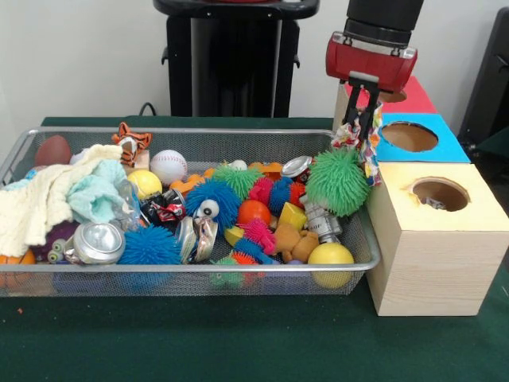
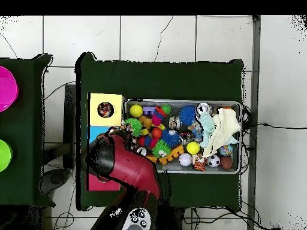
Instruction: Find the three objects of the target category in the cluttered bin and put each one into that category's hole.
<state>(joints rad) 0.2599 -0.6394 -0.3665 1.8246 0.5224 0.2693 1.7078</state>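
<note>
My gripper [image 1: 362, 102] hangs from the red wrist at the upper right. It is shut on a small patterned cloth [image 1: 355, 134], which dangles over the bin's right end, beside the blue box [image 1: 433, 148] and its round hole. The cloth's lower end drapes by the green spiky ball [image 1: 339, 181]. A cream knit cloth [image 1: 44, 203] and a pale teal cloth [image 1: 95, 196] lie at the left of the wire bin [image 1: 199, 269]. In the overhead view the red arm [image 2: 126, 168] covers the gripper and the blue box.
A yellow-topped wooden box [image 1: 469, 211] stands nearest, with something metallic in its hole. A red box [image 1: 413, 95] sits behind the blue one. The bin holds spiky balls, a baseball [image 1: 168, 166], a tiger toy [image 1: 131, 141], crushed cans [image 1: 97, 243] and a yellow ball [image 1: 330, 256].
</note>
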